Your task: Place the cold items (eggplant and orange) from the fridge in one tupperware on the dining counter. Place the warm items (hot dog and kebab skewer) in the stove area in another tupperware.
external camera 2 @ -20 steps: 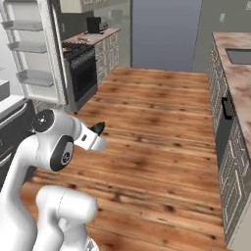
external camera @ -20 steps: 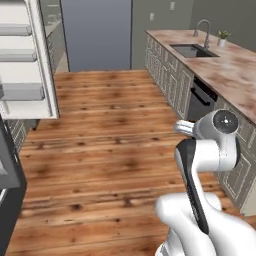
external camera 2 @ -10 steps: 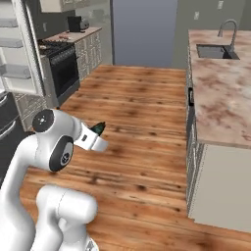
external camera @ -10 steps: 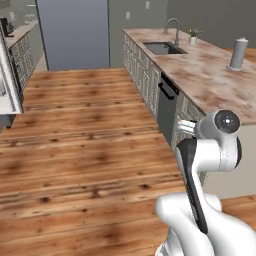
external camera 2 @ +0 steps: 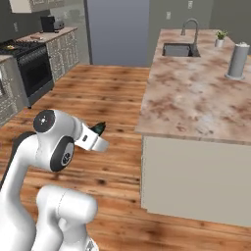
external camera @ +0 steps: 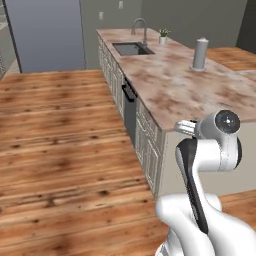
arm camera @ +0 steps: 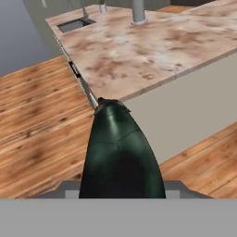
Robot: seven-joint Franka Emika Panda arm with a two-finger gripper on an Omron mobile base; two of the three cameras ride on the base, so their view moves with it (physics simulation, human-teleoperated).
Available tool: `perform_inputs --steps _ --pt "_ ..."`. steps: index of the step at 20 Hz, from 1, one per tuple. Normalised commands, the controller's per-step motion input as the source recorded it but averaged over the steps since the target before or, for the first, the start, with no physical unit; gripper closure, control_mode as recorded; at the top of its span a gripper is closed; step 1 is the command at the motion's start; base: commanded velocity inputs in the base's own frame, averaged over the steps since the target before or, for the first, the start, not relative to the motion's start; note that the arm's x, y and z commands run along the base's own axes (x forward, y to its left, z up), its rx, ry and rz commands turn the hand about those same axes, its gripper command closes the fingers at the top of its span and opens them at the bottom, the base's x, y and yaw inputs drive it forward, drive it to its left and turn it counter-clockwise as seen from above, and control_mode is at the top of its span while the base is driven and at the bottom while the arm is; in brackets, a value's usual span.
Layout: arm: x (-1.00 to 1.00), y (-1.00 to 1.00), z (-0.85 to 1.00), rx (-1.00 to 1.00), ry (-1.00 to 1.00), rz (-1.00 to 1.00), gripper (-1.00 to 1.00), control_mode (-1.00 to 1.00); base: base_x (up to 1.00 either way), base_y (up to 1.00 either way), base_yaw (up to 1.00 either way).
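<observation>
A dark, glossy eggplant (arm camera: pixel 121 152) rises from the bottom of the hand view, and my gripper is shut on it, with the fingertips hidden behind it. In the right base view the eggplant's dark tip (external camera 2: pixel 100 128) pokes out of the gripper (external camera 2: pixel 96 134), held over the wooden floor just left of the dining counter (external camera 2: pixel 196 98). The pinkish-tan marble dining counter (external camera: pixel 175 85) stretches ahead, and its near corner (arm camera: pixel 139 51) lies just beyond the eggplant. The fridge, orange and tupperware are out of view.
On the counter are a sink with a curved tap (external camera 2: pixel 177 49), a grey cylinder (external camera 2: pixel 237 61) and a small potted plant (external camera 2: pixel 220 38). White drawers (external camera: pixel 145 135) line the counter's left side. A black stove (external camera 2: pixel 22 68) stands far left. Open wooden floor (external camera: pixel 60 130) lies between.
The whole picture has swung right with the base: the open fridge has left the views and the dining counter has come close. The eggplant stays in the shut gripper.
</observation>
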Motion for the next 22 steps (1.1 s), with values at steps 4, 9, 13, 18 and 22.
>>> perform_inputs --steps 4,9,13,18,22 --pt "0.00 0.00 0.00 0.00 0.00 0.00 1.00 1.00 0.11 -1.00 -0.11" --pt "0.00 0.00 0.00 0.00 0.00 0.00 1.00 1.00 0.21 -1.00 -0.08" --pt "0.00 0.00 0.00 0.00 0.00 0.00 1.00 1.00 0.28 -1.00 -0.06" --pt "0.00 0.00 0.00 0.00 0.00 0.00 1.00 1.00 0.32 -1.00 -0.04" --pt "0.00 0.00 0.00 0.00 0.00 0.00 1.00 1.00 0.21 -1.00 -0.01"
